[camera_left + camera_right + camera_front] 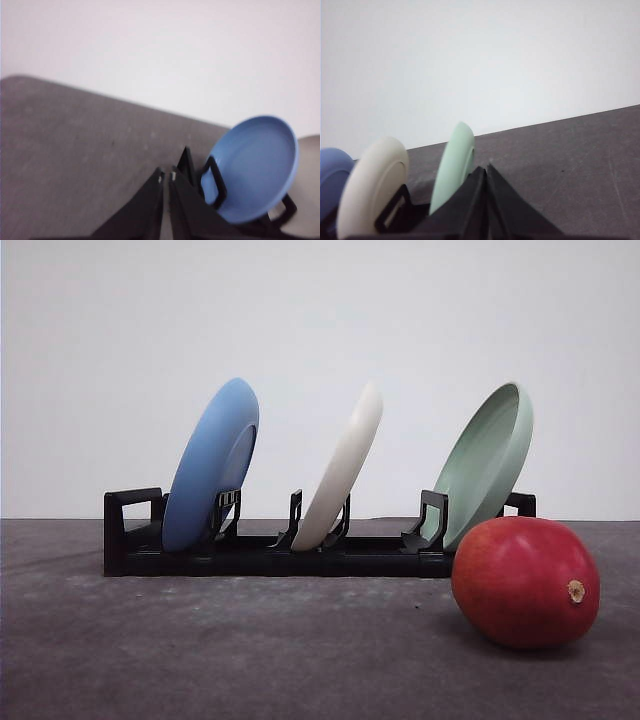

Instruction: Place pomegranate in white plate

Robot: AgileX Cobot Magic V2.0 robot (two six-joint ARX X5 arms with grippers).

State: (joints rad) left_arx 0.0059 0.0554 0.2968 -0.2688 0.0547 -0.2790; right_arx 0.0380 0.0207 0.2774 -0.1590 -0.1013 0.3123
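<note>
The red pomegranate [526, 582] lies on the dark table at the front right, its tan stem nub facing right. The white plate [342, 468] stands on edge in the middle slot of a black rack [250, 555]; it is seen from behind in the right wrist view [372, 186] and as a sliver at the edge of the left wrist view [309, 190]. My left gripper [166, 176] is shut and empty, beside the blue plate. My right gripper [485, 169] is shut and empty, to the right of the pale green plate.
A blue plate [212, 465] [255, 167] [332, 180] stands in the rack's left slot and a pale green plate [488, 462] [453, 167] in its right slot. The grey table [200, 650] stretches in front of the rack, against a plain white wall.
</note>
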